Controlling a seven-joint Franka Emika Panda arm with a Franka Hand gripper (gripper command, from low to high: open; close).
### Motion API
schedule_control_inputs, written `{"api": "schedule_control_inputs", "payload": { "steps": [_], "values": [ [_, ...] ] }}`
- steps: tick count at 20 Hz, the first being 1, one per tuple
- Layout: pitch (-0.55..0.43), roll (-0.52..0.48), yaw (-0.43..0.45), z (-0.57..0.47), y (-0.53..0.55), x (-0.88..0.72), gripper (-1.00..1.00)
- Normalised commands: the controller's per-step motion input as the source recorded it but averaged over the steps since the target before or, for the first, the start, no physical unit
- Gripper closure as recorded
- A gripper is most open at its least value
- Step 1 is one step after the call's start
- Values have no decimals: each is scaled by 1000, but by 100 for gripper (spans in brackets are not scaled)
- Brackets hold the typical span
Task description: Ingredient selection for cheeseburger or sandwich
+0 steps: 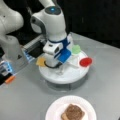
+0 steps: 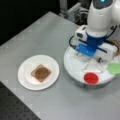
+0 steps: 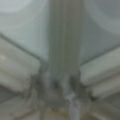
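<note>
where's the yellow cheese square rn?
In a front view, the yellow cheese square lies at the white turntable's left edge, beside the pincer.

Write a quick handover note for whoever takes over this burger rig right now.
Gripper: low over the white turntable, near its middle; nothing visibly held.
On the paper plate: a bread square with the dark patty on it.
On the turntable: yellow cheese square at its edge, plus red disc and green leaf piece.
Done: bread and patty plated.
Left: cheese and top bread; no second bread square in view.

Soft even light, heavy blur throughout
</note>
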Motion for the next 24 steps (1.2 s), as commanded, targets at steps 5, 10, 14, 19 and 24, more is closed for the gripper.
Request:
{"api": "schedule_control_inputs", "payload": {
  "steps": [5,10,14,19,24],
  "values": [
    [-69,-174,105,-94,69,-43,-100],
    [-57,-135,169,-84,61,-58,-100],
    [-63,-103,250,-76,25,-73,-100],
    [-74,-20,394,-75,5,-82,-100],
    [-73,43,354,-87,-25,-97,-100]
  ]
}}
